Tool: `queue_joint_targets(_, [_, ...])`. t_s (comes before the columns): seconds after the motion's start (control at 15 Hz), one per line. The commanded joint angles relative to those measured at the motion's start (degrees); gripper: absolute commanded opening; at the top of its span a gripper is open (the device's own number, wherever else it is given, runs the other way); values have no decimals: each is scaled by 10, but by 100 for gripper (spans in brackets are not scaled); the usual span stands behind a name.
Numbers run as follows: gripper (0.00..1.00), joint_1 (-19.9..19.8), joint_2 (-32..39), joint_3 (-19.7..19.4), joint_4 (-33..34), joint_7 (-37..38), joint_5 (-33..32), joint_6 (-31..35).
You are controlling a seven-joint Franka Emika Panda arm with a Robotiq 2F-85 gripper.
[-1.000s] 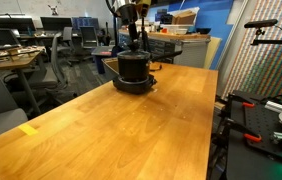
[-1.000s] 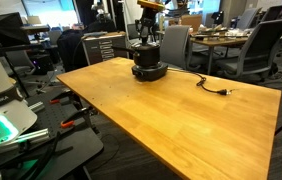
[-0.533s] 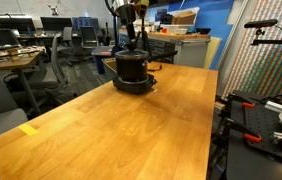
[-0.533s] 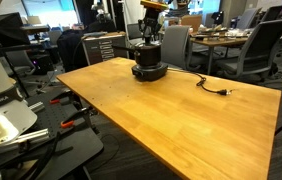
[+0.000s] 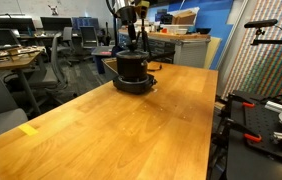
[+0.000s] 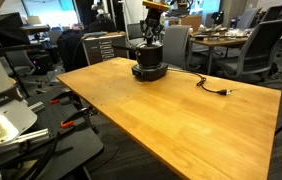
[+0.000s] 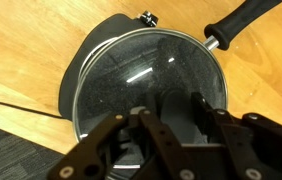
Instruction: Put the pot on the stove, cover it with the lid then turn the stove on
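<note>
In the wrist view the gripper (image 7: 171, 115) is nearest. Its jaws are drawn in narrow on the small dark knob at the centre of the lid (image 7: 146, 70), and they look to be holding it. A grip there keeps the lid level and centred, which is probably why it is taken by the knob and not the rim.

The glass lid lies flat, its thin metal rim appearing to sit all round on the saucepan beneath, so the covering step looks done or nearly so. The pot handle (image 7: 243, 20) gives the pan its direction. Its long axis runs on a slant up toward the top right corner of that view, reaching out past the edge of the hot plate (image 7: 73, 85) and over the wooden table (image 7: 41, 40). It is also well clear of the fingers.

The hot plate's dark round edge shows as a crescent on the left of the lid, so the pan sits on it slightly off-centre. A small dial (image 7: 147, 17) shows at its far edge — the turning-on is judged yet to come. A thin power cord (image 7: 21, 107) trails away across the wood.

In both exterior views the nearer table (image 5: 131, 130) (image 6: 181, 120) stretches away in front. The saucepan (image 5: 132, 67) (image 6: 148, 60) stands upright on the hot plate (image 5: 133, 87) (image 6: 148, 74) toward the far end, with the gripper (image 5: 131, 45) (image 6: 149, 42) straight down on top of it. At that range the handle's direction can still be made out.
</note>
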Motion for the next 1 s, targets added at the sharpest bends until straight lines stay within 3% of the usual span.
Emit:
queue_joint_targets(0.0, [29,2,9,4,22,-27,-7,-51])
queue_joint_targets(0.07, [65,5,7,3,21,-33,-12,-63])
queue_joint_targets(0.13, [65,7,6,4,21,-40,-15,-74])
queue_joint_targets(0.27, [79,13,4,1,19,-52,-24,-98])
queue_joint_targets(0.33, [38,16,2,0,16,-57,-31,-103])
queue_joint_targets(0.4, [43,18,1,-1,13,-61,-36,-108])
queue_joint_targets(0.47, [85,18,1,-1,13,-65,-41,-114])
queue_joint_targets(0.73, [100,21,-18,-3,6,-72,-58,-124])
queue_joint_targets(0.93, [100,13,-61,-5,-14,-55,-63,-118])
